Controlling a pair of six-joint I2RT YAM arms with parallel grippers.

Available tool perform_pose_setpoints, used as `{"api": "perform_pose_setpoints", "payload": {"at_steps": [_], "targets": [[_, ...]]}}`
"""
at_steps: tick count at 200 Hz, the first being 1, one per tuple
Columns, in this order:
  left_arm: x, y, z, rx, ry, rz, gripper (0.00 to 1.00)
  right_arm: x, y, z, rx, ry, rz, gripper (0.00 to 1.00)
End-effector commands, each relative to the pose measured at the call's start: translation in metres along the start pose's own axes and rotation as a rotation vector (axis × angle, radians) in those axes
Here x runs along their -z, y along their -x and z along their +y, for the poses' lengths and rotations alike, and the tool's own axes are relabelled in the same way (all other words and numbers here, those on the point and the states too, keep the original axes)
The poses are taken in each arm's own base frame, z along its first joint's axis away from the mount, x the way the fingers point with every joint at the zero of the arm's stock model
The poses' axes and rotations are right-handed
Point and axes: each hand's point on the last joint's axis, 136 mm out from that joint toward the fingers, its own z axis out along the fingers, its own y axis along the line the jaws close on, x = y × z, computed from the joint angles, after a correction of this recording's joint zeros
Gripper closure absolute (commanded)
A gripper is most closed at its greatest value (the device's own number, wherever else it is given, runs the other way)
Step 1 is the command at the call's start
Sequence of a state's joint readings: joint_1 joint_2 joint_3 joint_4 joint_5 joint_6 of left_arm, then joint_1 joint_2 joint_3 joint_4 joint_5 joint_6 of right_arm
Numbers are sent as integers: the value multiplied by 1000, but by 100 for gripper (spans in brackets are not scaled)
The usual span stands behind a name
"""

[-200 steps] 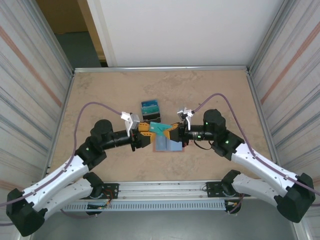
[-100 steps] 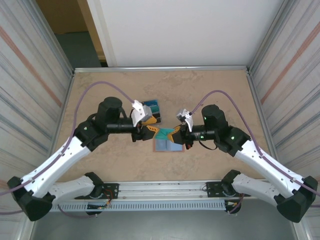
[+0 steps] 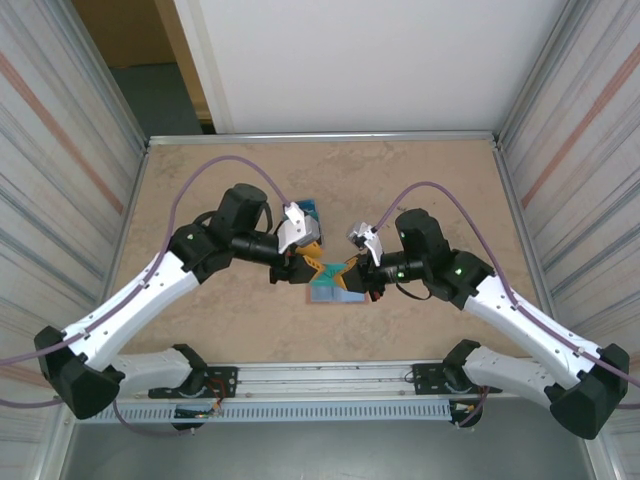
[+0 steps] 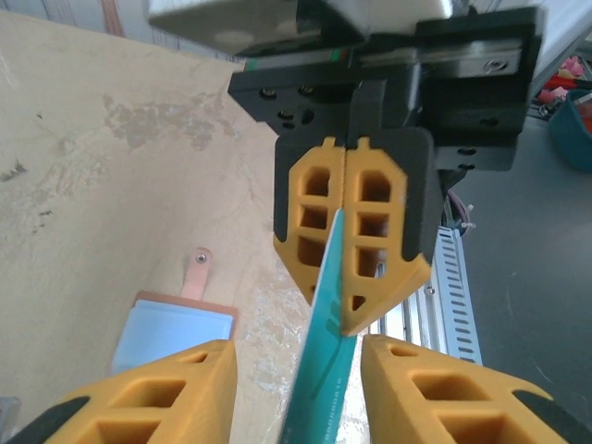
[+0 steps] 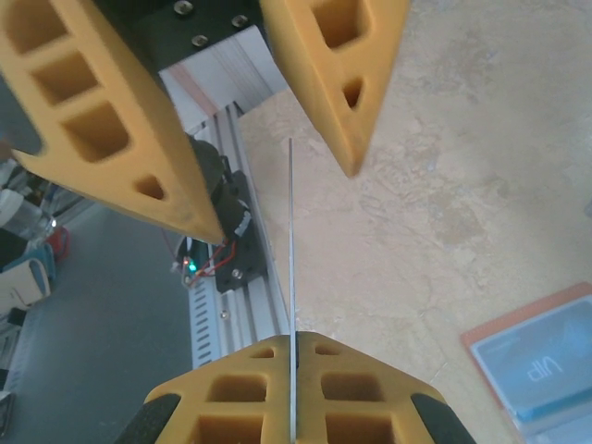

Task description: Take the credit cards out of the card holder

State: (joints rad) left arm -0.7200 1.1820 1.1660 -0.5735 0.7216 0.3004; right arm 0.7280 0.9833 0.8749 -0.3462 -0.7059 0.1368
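The card holder (image 3: 334, 291) lies open on the table, pink-rimmed with a blue-grey inside, also low in the left wrist view (image 4: 174, 331) and at the edge of the right wrist view (image 5: 541, 363). One teal credit card (image 3: 330, 270) hangs above the table between both grippers. My right gripper (image 5: 293, 338) is shut on one end of it. In the left wrist view that gripper (image 4: 344, 305) faces me with the card (image 4: 324, 370) edge-on. My left gripper (image 4: 296, 347) straddles the card's other end, fingers apart with gaps on both sides.
A dark block topped with teal-blue (image 3: 307, 209) sits just behind the left wrist. The slotted metal rail (image 5: 217, 305) runs along the table's near edge below the grippers. Tall side walls close in the table left and right.
My left arm lifted its elbow toward the back and brought its gripper in around the card's free end, its fingers narrowing. The right gripper kept hold of the card and shifted only slightly.
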Motion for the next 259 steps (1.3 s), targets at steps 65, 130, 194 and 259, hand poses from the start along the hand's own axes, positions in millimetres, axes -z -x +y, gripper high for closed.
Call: {"api": "perform_pose_setpoints", "payload": {"at_steps": [65, 130, 194, 259], "targets": [[-13, -6, -3, -33, -86, 63, 100, -1, 9, -4, 16, -5, 3, 95], [-4, -19, 76, -125, 268, 52, 100, 22, 11, -46, -26, -284, -73, 35], [5, -40, 183, -179, 450, 58, 100, 38, 15, -79, -164, -462, -99, 1], [-17, -77, 238, -192, 413, 150, 100, 51, 15, -110, -245, -632, -133, 1]]}}
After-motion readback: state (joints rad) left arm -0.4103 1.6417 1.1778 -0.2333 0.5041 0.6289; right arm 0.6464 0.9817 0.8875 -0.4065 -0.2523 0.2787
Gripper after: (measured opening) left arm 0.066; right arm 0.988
